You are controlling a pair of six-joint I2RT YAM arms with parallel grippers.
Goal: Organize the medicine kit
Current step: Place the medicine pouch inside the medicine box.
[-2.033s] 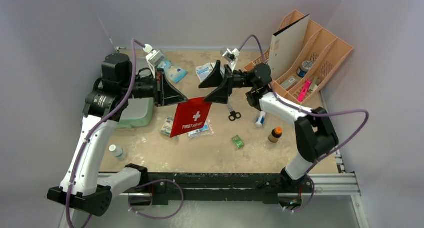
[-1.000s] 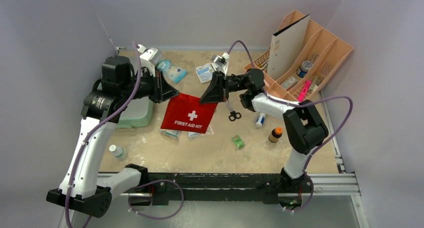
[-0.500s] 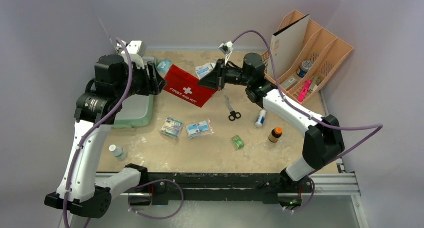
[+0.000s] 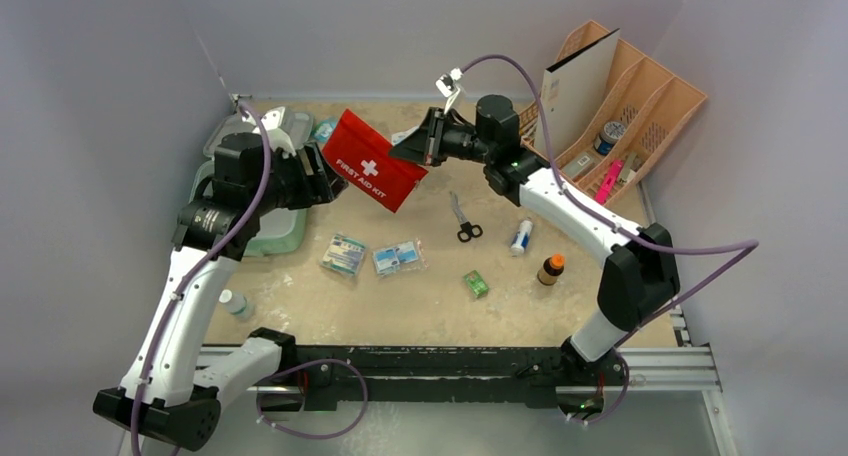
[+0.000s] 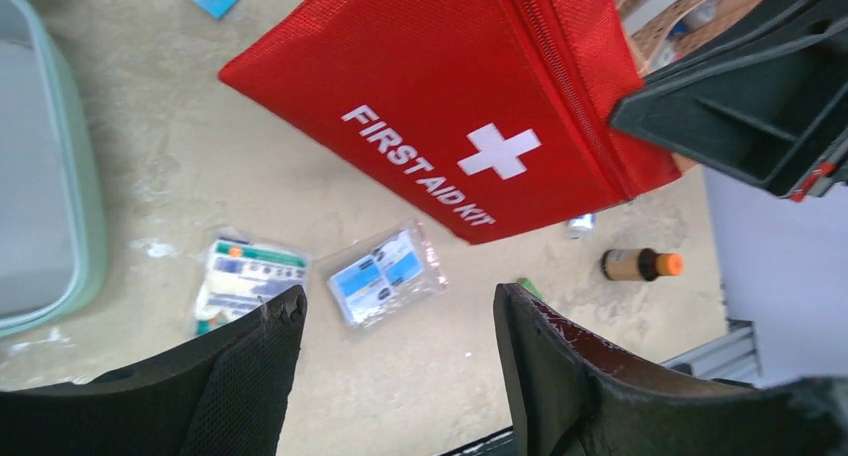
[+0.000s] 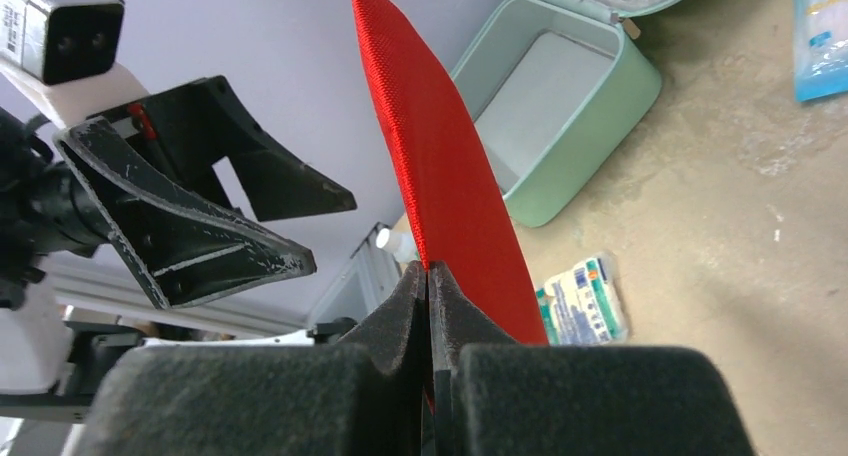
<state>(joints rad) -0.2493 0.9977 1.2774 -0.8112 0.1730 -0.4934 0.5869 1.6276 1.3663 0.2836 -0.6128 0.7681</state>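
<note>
Here, rounded mint-green medicine kit (image 6: 600,126), open.

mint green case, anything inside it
The medicine kit lies open; the grey floor that shows is bare. The red pouch held by the right gripper covers one corner.

Both the left arm (image 4: 180,306) and the right arm (image 4: 570,211) wear white shells between chunky black joints. A purple cable (image 4: 700,251) trails loosely along each one. The left claw (image 5: 398,311) and right claw (image 6: 428,276) are matte black wedges, scuffed pale at the edges. A small white camera box (image 6: 60,31) rides each wrist.
</note>
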